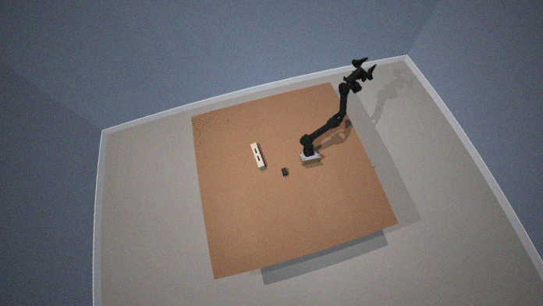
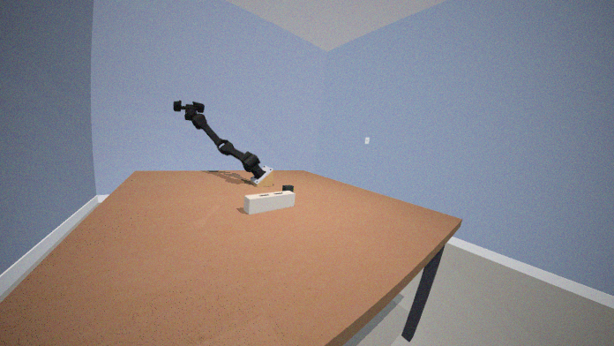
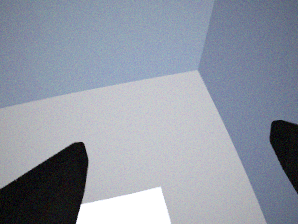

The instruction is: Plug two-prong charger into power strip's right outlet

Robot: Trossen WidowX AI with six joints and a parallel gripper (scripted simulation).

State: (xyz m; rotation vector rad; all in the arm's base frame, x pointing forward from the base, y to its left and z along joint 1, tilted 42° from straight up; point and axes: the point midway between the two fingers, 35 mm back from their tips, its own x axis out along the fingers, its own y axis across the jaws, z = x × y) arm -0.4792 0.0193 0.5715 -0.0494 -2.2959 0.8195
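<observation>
Far above and beyond the brown wooden surface (image 1: 296,218) (image 2: 273,265), your black two-fingered pincer (image 1: 371,65) (image 2: 189,107) (image 3: 180,141) stands with its fingers wide apart, nothing between them, aimed at a pale ceiling and blue walls. The small black block-shaped charger (image 1: 285,172) (image 2: 288,188) lies well apart from your pincer, down past the arm's foot, near one end of the long white box-shaped power strip (image 1: 256,151) (image 2: 270,203), not touching it in the top view. Expect a light, stiff, hard-shelled body that may skid if one finger lands first; its smooth sides could let it twist. Take it across two opposite side faces, leaving the prongs free, so that you can drive both in straight against the shutter. The prongs are the likely weak point.

From the exterior, the strip hides the charger's lower part from you. Its prongs are too small to make out for certain, as are the slots within the strip's two dark outlets. Your wrist view catches neither charger nor strip, and its frame cuts off both fingers.
</observation>
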